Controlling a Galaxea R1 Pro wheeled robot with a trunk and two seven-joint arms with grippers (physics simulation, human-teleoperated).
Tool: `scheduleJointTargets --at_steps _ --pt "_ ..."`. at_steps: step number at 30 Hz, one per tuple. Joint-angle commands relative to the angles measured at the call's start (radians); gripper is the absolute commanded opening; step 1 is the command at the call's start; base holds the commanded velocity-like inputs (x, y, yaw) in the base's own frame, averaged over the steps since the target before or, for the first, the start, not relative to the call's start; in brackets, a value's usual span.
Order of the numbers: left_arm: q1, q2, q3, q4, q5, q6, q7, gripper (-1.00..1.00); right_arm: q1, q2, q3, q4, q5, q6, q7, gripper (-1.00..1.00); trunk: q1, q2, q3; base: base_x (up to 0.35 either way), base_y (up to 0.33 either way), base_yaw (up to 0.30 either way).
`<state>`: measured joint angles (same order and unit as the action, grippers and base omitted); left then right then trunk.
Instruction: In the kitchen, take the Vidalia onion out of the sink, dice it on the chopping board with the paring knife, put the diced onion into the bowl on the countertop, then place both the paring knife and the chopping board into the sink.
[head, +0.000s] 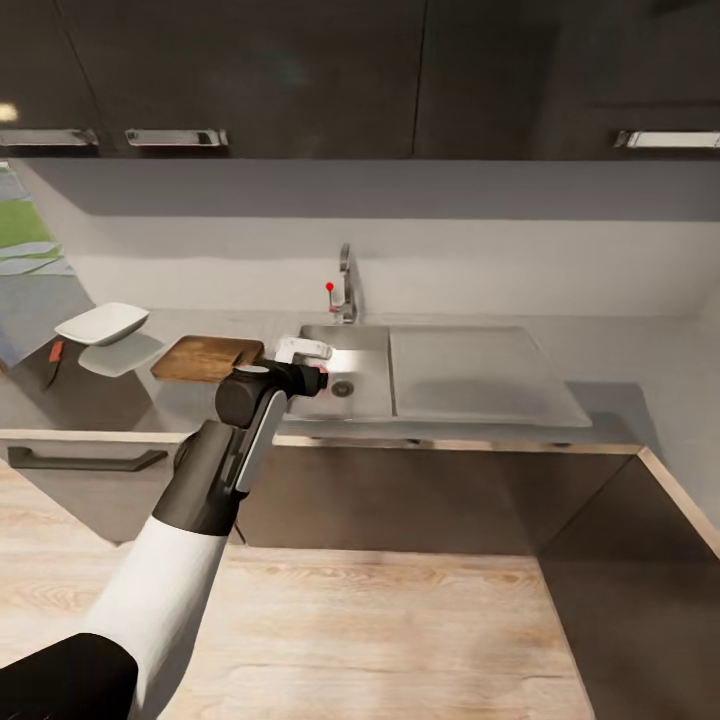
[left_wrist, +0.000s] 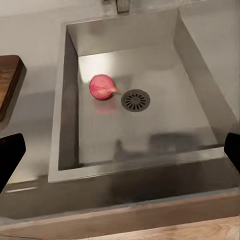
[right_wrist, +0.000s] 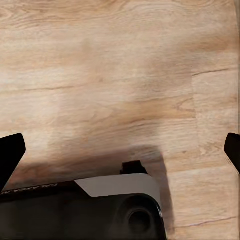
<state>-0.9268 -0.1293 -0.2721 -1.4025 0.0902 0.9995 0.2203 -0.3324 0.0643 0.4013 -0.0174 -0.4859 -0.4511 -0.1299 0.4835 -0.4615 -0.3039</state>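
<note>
The left hand (head: 312, 352) is hovering over the near left part of the sink (head: 372, 340), its fingers spread wide with nothing between them. In the left wrist view the two dark fingertips (left_wrist: 10, 155) are standing well apart at the picture's edges, and the Vidalia onion (left_wrist: 102, 87) is lying on the basin floor just beside the round drain (left_wrist: 135, 100), on the side nearer the chopping board (head: 207, 358). The board is resting on the desk (head: 120, 400) just left of the sink; further left the white bowl (head: 101, 323) is sitting, with the paring knife (head: 53, 362) near the desk's left end. The right hand (right_wrist: 120, 150) is hanging over the pale wood floor (right_wrist: 120, 65), fingers likewise spread and empty.

The main risk, as I judge it, is the descent. The onion is sitting close to the left wall of the basin, so a finger coming down on that side may be striking the rim or wall before the hand is low enough. The onion is rounded and small; if the fingers are closing off-centre or touching it on one side first, it is likely to be rolling away across the smooth metal, perhaps onto the drain. A grip taken too high on its curve may be letting it slip out on the lift over the rim toward the board.
</note>
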Motion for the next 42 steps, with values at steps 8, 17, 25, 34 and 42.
scheduleJointTargets --at_steps 8,17,25,34,42 --pt "0.0 0.003 0.0 0.029 0.005 0.001 0.011 1.0 -0.001 0.0 0.009 0.0 -0.006 0.009 -0.003 1.0 0.001 -0.002 -0.002 0.286 -0.066 0.0" --pt "0.0 0.003 0.001 0.069 0.005 -0.001 0.011 1.0 -0.001 -0.001 0.008 0.0 -0.007 0.009 -0.006 1.0 0.001 -0.002 -0.002 0.284 -0.002 0.0" --pt "0.002 0.003 0.001 0.096 0.005 -0.001 0.011 1.0 -0.001 -0.001 0.008 0.0 -0.006 0.011 -0.009 1.0 0.001 -0.002 -0.002 0.278 0.0 0.0" --pt "0.002 0.003 0.001 0.137 0.008 -0.002 0.01 1.0 -0.001 -0.001 0.008 0.0 -0.007 0.024 -0.01 1.0 0.001 -0.002 -0.002 0.134 0.0 0.0" --pt "0.002 0.002 0.001 0.151 0.012 -0.002 0.007 1.0 -0.001 -0.001 0.008 0.0 -0.007 0.025 -0.011 1.0 0.001 -0.002 -0.002 0.005 0.0 0.0"
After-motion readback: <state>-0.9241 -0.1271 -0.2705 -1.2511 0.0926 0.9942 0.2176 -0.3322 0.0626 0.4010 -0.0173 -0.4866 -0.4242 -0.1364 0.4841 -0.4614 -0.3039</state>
